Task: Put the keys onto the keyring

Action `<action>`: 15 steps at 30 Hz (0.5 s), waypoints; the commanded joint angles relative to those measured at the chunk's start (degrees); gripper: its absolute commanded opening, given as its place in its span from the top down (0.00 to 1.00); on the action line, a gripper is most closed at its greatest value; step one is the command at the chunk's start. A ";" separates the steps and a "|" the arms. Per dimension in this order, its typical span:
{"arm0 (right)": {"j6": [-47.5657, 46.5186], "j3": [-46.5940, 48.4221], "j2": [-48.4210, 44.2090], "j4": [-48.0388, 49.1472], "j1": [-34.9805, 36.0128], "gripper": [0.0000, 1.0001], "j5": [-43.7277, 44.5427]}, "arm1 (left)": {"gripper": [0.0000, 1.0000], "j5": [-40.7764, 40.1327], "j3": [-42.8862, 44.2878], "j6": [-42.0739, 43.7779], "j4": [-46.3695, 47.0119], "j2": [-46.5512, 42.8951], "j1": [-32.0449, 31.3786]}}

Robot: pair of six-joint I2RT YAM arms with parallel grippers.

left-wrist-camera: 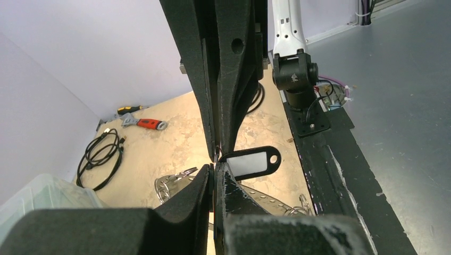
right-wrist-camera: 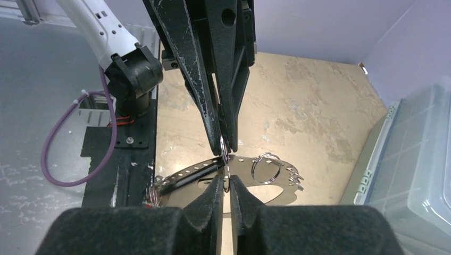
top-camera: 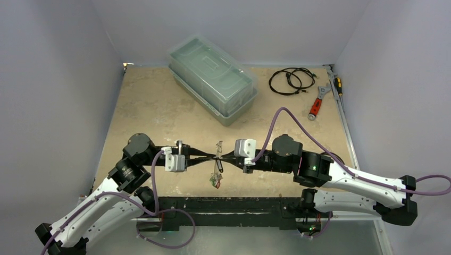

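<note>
The grippers meet tip to tip above the table (top-camera: 159, 106). The right gripper (right-wrist-camera: 227, 179), jaws narrow, pinches a split ring by its rim. The left gripper (left-wrist-camera: 214, 171), also nearly closed, seems to nip a split ring (right-wrist-camera: 226, 154) there, though the contact is partly hidden. The keys (top-camera: 215, 179) dangle below the keyring.

To do this well, hold the keyring rigid and feed the split ring's end squarely through one hole with small wrist turns, no tugging.

The mottled tan table sits between plain walls, with a bin (top-camera: 213, 77), cable (top-camera: 290, 81) and wrench (top-camera: 317, 106) at the far side.
</note>
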 commanded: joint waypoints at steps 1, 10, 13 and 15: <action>0.32 1.30 -0.42 0.00 -0.01 0.83 1.26 | 1.00 -0.28 1.29 -0.73 4.76 -0.47 -0.14; -0.33 1.26 -1.18 2.34 -0.01 0.71 -0.49 | 1.00 0.09 1.31 -0.80 4.77 -0.19 -0.14; -0.47 1.39 -1.00 2.52 -0.01 0.70 -0.66 | 1.00 0.18 1.32 -0.81 4.85 -0.10 -0.17; -0.54 1.48 -0.84 2.67 -0.01 0.70 -0.81 | 1.00 0.26 1.36 -0.90 4.93 -0.09 -0.15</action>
